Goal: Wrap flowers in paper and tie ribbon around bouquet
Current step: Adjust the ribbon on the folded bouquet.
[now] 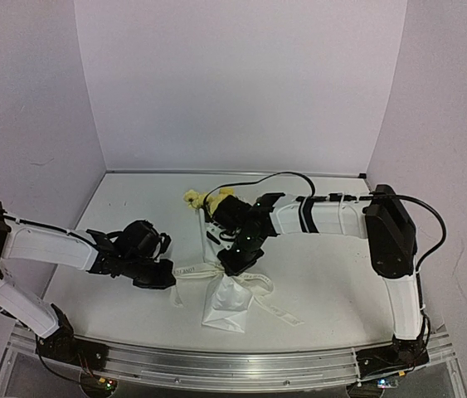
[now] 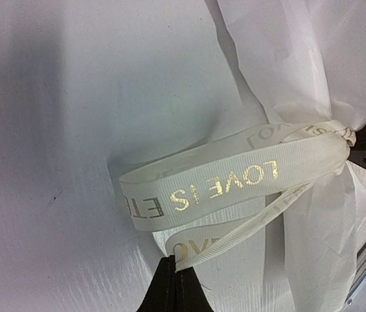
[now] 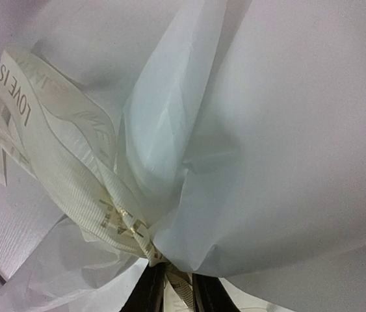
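The bouquet lies in the middle of the table, with the yellow flowers (image 1: 203, 199) at its far end and the white paper (image 1: 226, 305) flaring at its near end. The cream ribbon (image 1: 205, 272) with gold lettering circles its waist. My left gripper (image 1: 169, 278) is left of the waist, shut on a strand of the ribbon (image 2: 235, 182); its black tips (image 2: 175, 261) pinch the strand below a loop. My right gripper (image 1: 235, 264) sits over the waist, shut on the ribbon (image 3: 72, 149) at the knot (image 3: 177, 276), with paper (image 3: 287, 143) bulging over it.
A loose ribbon tail (image 1: 281, 310) trails toward the front right of the white table (image 1: 333, 274). A metal rail (image 1: 233, 366) runs along the near edge. White walls close in the back and both sides.
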You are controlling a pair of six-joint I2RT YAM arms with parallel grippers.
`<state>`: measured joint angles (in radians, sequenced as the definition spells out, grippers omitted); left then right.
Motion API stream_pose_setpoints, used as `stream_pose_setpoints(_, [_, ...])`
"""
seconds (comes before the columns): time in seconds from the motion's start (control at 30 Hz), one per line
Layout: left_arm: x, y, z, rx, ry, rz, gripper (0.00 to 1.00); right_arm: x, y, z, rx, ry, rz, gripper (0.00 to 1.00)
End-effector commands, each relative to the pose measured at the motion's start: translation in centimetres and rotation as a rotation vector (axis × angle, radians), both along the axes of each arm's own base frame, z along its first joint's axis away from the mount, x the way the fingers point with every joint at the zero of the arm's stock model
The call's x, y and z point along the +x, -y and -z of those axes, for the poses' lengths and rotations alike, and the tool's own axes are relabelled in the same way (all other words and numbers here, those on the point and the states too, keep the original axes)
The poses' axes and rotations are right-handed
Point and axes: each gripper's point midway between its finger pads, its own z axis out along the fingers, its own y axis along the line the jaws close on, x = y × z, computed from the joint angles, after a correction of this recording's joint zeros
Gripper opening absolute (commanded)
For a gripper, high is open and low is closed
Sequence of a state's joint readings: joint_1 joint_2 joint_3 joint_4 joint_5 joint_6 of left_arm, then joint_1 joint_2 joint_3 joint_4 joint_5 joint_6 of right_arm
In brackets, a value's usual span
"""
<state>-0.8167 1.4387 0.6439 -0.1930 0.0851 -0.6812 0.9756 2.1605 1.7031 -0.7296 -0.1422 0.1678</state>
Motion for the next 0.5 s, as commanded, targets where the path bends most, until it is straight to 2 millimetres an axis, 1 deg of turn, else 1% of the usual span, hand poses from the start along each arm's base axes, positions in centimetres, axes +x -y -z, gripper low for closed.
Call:
stream_pose_setpoints(0.0, [-0.7,0.0,0.3,-0.006,-0.032,0.046,0.00,0.4,3.7,0.3,-0.113,-0.008,0.046,0.22])
stream_pose_setpoints(0.1, [-1.0,1.3,0.3,-0.025,-0.042,0.104,0.00,0.2,3.3,-1.6,-0.069,-0.004,0.050,0.36])
stream_pose_setpoints(0.2, [-1.2,2.2,0.2,-0.025,-0.043,0.139,0.00,-0.2,3.5,-4.0,-0.029,0.008,0.046,0.46])
stream_pose_setpoints(0.27, [-1.1,2.5,0.2,-0.027,-0.042,0.149,0.00,-0.8,4.1,-5.0,-0.014,0.010,0.040,0.48])
stream_pose_setpoints(0.33, [-1.0,2.5,0.1,-0.027,-0.038,0.149,0.00,-1.9,5.1,-5.7,-0.004,0.001,0.033,0.49])
stream_pose_setpoints(0.4, [-1.0,2.6,0.0,-0.031,-0.035,0.151,0.00,-3.1,6.1,-5.9,0.003,-0.021,0.022,0.50])
stream_pose_setpoints(0.47, [-0.9,2.8,0.0,-0.035,-0.035,0.153,0.00,-4.4,6.8,-5.5,0.011,-0.051,0.003,0.49])
